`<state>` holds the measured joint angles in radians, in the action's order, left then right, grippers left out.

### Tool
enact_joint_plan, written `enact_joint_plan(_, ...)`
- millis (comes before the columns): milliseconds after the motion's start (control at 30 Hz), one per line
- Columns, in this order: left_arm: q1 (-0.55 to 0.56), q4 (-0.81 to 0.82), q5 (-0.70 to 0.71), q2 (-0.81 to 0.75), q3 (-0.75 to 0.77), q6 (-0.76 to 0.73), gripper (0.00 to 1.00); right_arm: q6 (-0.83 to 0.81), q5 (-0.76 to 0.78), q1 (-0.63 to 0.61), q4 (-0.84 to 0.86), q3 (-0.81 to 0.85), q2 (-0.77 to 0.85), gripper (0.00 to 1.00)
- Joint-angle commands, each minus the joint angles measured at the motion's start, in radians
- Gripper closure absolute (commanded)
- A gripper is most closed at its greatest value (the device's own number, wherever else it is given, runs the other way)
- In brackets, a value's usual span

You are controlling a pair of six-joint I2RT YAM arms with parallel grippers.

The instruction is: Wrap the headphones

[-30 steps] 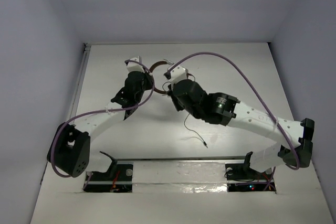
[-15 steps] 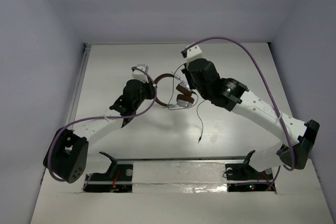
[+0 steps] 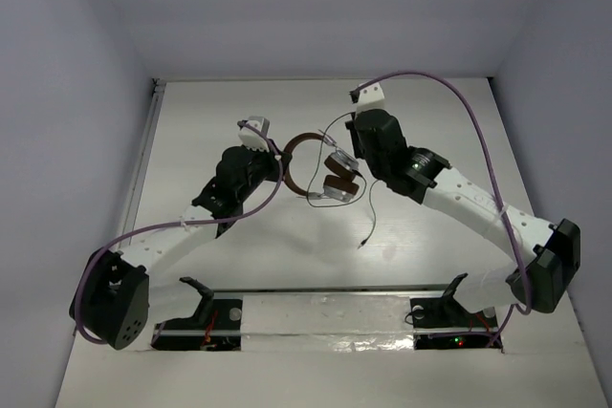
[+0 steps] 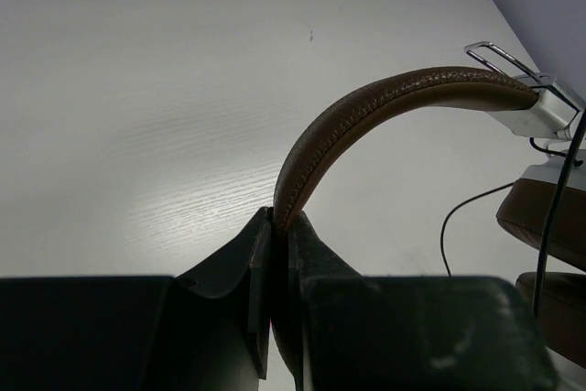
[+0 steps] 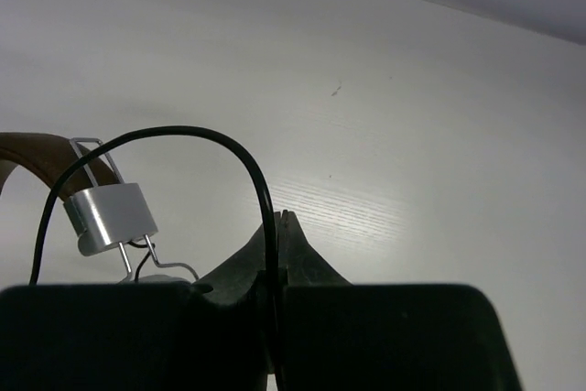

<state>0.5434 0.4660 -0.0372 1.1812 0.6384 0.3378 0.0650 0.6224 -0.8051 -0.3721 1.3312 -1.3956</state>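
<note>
Headphones (image 3: 335,183): mid-table, between the arms. Headband (image 4: 366,107) clamped in closed left gripper (image 4: 276,224), apparently as anchor. Cable (image 5: 240,148) pinched in closed right gripper (image 5: 277,231), likely for winding round the headband; plug end (image 3: 361,244) hangs loose.

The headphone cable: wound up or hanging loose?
Partly wound: the cable loops round the ear cups, with only its plug end hanging free; the right gripper pinches one loop.
</note>
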Motion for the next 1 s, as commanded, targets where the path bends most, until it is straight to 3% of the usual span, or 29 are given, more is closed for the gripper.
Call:
enact_joint_plan(0, 0.003, 0.060, -0.042, -0.045, 0.069, 0.052, 1.00, 0.084, 0.037, 0.012, 0.166, -0.077, 0.073, 1.00)
enact_joint_plan(500, -0.098, 0.106, -0.303, -0.078, 0.129, 0.194, 1.00, 0.237, -0.173, 0.101, 0.407, -0.345, 0.205, 1.00)
enact_joint_plan(867, -0.190, 0.186, -0.397, -0.086, 0.153, 0.342, 1.00, 0.334, -0.334, 0.101, 0.551, -0.449, 0.228, 1.00)
enact_joint_plan(967, -0.200, 0.188, -0.403, -0.094, 0.178, 0.368, 1.00, 0.355, -0.407, 0.101, 0.627, -0.478, 0.227, 0.94)
